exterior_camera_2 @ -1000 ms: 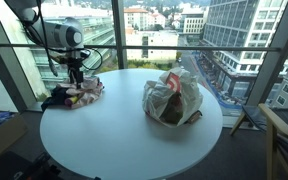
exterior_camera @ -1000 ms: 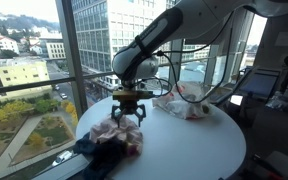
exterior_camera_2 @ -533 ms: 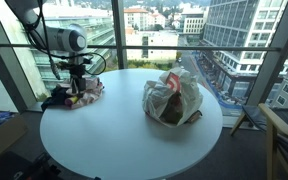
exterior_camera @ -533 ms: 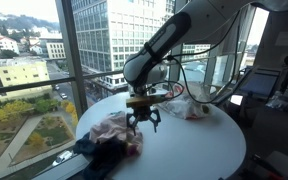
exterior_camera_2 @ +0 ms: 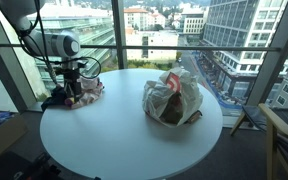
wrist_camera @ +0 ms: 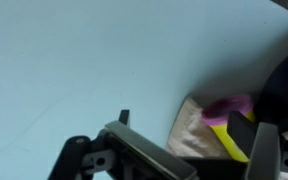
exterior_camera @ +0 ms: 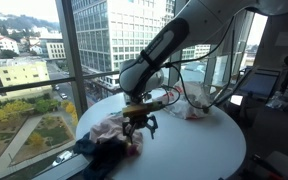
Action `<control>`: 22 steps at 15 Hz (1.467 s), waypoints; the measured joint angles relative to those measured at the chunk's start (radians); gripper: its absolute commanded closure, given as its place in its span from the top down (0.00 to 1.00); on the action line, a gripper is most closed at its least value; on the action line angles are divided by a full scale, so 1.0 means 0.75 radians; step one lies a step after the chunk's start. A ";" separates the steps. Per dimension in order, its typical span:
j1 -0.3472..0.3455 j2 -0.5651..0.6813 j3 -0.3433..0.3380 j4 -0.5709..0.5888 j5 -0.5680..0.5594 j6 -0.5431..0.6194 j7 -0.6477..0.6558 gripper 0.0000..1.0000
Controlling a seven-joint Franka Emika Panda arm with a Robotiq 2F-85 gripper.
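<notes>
A heap of clothes (exterior_camera: 112,133) in pink, white and dark blue lies at the edge of the round white table (exterior_camera: 189,145). My gripper (exterior_camera: 138,126) hangs open just above the heap's inner edge, nothing between its fingers. From the opposite side, the gripper (exterior_camera_2: 70,95) is over the clothes heap (exterior_camera_2: 76,95) near the window. In the wrist view, beige cloth and a yellow tube with a magenta lid show by the two dark fingers (wrist_camera: 240,128), with bare table to the left.
A white plastic bag (exterior_camera_2: 171,97) stuffed with things stands mid-table, also seen as the bag (exterior_camera: 189,100) behind the arm. Tall windows (exterior_camera_2: 154,30) ring the table. A chair (exterior_camera_2: 282,130) stands at the side.
The arm has swung back toward the clothes heap and dropped lower over its edge. The jaws stayed open.
</notes>
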State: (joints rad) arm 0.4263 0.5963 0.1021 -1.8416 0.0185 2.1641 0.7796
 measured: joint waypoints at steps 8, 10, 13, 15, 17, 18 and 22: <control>0.032 0.017 0.017 0.005 -0.060 0.057 -0.028 1.00; 0.039 0.033 0.023 0.010 -0.071 0.090 -0.049 1.00; 0.051 0.058 0.027 0.024 -0.079 0.126 -0.089 1.00; 0.058 0.078 0.027 0.042 -0.092 0.131 -0.113 1.00; 0.065 0.100 0.027 0.059 -0.107 0.132 -0.133 1.00; 0.069 0.111 0.027 0.067 -0.115 0.132 -0.142 1.00; 0.089 0.151 0.025 0.097 -0.159 0.132 -0.157 0.56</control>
State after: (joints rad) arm 0.4933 0.7097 0.1211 -1.7689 -0.1008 2.2630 0.6619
